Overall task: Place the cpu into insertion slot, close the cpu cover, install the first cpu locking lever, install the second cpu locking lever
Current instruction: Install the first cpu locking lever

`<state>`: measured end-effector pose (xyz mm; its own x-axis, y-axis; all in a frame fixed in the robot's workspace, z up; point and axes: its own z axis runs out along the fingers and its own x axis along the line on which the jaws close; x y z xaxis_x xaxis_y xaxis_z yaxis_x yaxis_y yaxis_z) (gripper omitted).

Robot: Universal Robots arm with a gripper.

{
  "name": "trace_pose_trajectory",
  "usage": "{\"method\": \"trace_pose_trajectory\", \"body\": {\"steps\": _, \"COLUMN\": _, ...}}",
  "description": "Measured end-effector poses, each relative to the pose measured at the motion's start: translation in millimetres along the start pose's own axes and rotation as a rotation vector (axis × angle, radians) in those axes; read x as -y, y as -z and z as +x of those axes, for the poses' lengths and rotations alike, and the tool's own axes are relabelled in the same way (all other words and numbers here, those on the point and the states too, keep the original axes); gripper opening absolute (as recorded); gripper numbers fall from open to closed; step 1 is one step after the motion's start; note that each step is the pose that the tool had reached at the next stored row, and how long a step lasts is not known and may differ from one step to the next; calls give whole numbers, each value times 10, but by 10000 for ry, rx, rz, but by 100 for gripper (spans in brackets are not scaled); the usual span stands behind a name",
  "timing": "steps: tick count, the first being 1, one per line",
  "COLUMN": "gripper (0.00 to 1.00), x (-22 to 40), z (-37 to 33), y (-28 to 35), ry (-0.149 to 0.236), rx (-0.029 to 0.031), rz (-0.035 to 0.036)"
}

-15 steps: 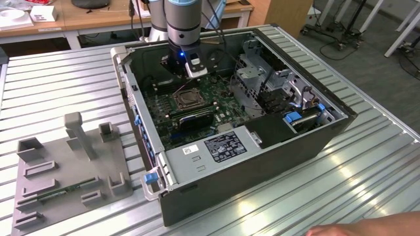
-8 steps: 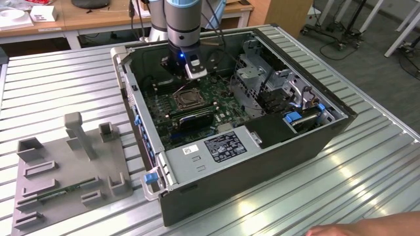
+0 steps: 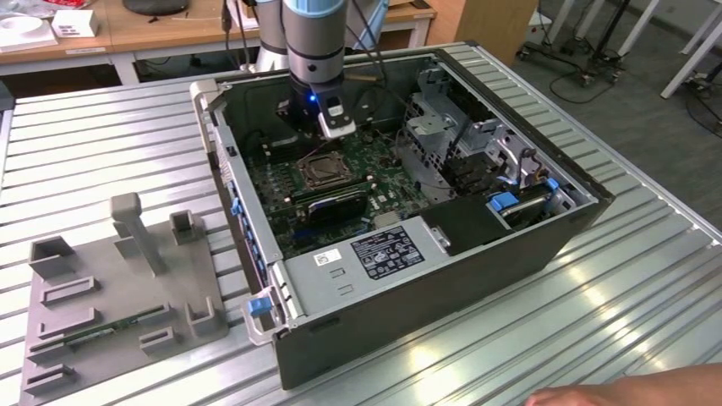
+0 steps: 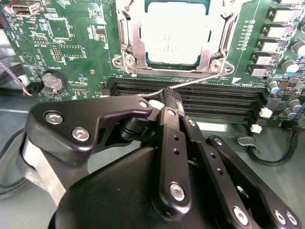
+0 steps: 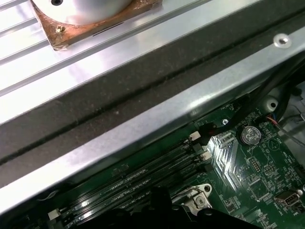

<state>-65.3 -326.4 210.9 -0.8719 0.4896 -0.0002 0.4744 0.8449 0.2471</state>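
Pinching the cpu locking lever point(image 4: 200, 82) near its free end with the gripper point(image 4: 167, 95) clamped shut, judging it thin, springy, likely slippery wire.

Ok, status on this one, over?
Gripper shut on locking lever. Cpu seated, cpu cover down over it. Nothing blocking the lever.

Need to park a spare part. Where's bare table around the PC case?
Bare table beyond the grey fixture, on the exterior view's left of the case; another patch between case and a hand. Crowded inside: gripper shut on the locking lever over the motherboard.
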Motion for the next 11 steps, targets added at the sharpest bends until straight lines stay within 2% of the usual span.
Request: {"method": "trace_pose_trajectory", "body": {"steps": 11, "gripper": 11, "x": -12, "z": -43, "y": -82, "ry": 1, "rx": 0, "rz": 1}}
